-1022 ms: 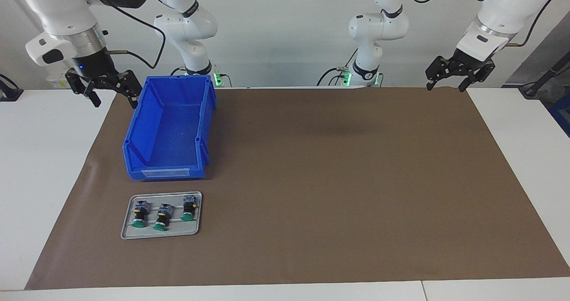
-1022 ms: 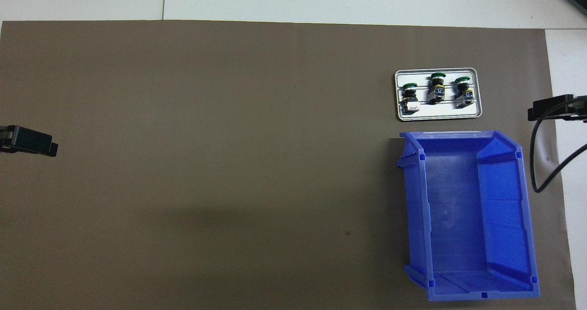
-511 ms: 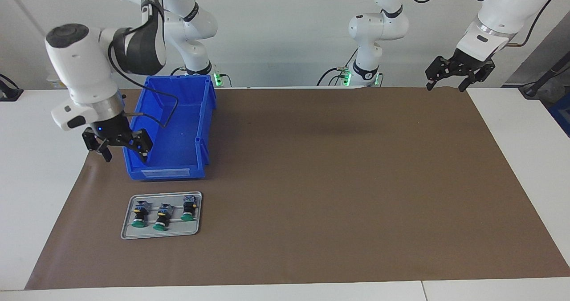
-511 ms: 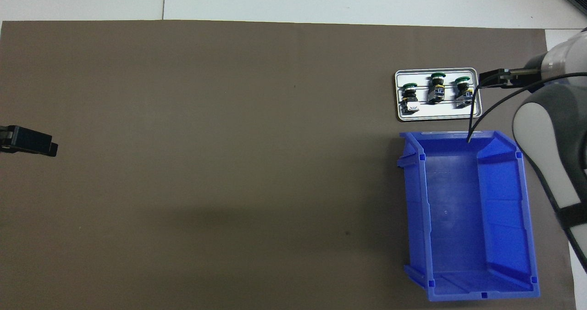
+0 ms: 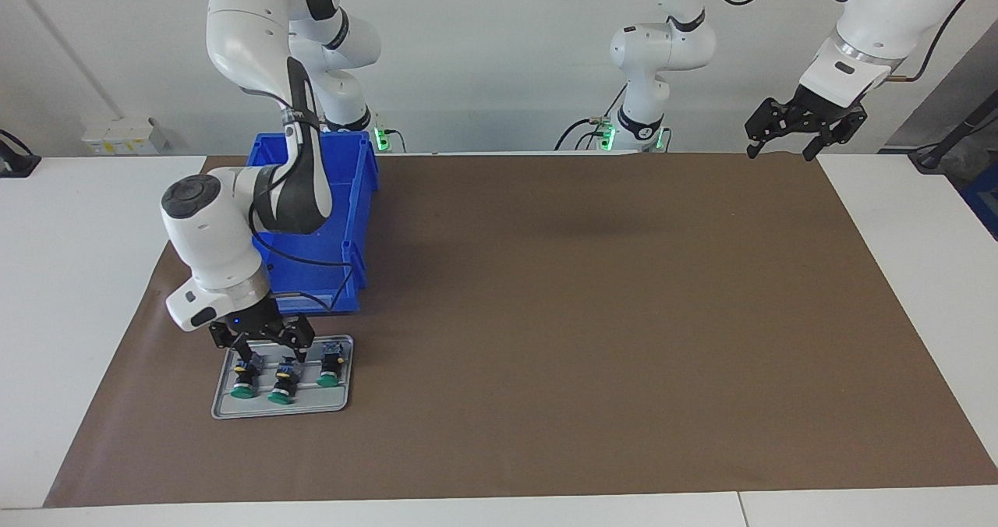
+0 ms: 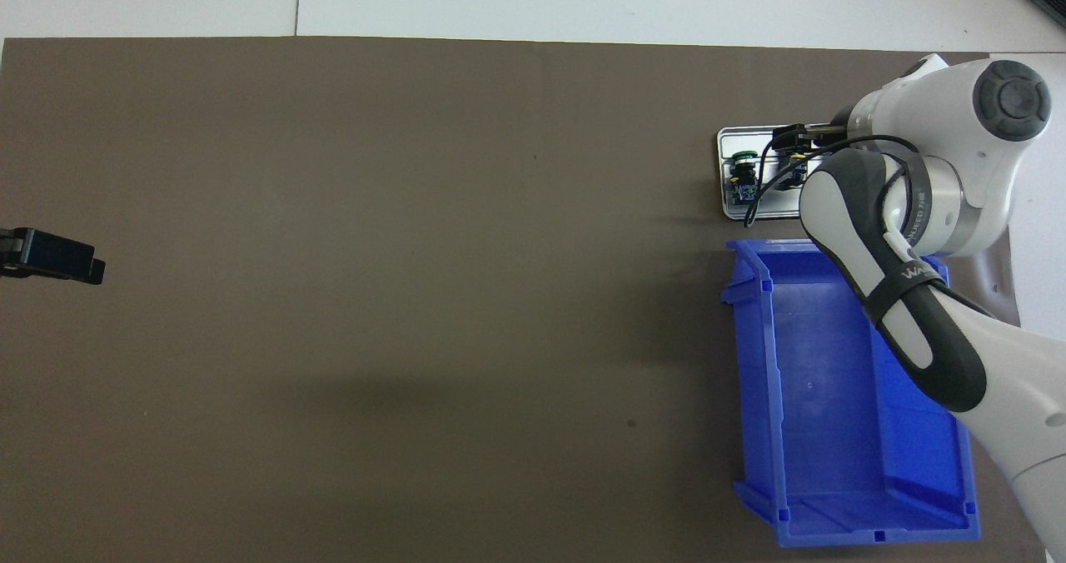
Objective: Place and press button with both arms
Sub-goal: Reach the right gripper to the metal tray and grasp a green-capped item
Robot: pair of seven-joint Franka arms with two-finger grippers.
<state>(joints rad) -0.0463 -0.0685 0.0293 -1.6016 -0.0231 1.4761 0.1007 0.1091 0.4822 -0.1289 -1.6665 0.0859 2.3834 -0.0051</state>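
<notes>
Three green-capped buttons lie on a small grey tray (image 5: 281, 412): one (image 5: 243, 379) toward the right arm's end, one (image 5: 282, 380) in the middle, one (image 5: 330, 363) toward the left arm's end. My right gripper (image 5: 274, 350) is open and hangs just over the middle button's base, touching nothing that I can see. In the overhead view the right gripper (image 6: 789, 148) and arm cover most of the tray (image 6: 733, 210); only one button (image 6: 744, 171) shows fully. My left gripper (image 5: 803, 125) is open, empty and waits high over the mat's corner; it also shows in the overhead view (image 6: 52, 256).
An empty blue bin (image 5: 312, 223) stands on the brown mat (image 5: 592, 316), nearer to the robots than the tray; it also shows in the overhead view (image 6: 833, 405). The right arm reaches over the bin. White table (image 5: 70, 277) borders the mat.
The right arm has swung out from beside the bin and come down until its gripper is over the tray's buttons. The left arm, the bin, the tray and the buttons have not moved.
</notes>
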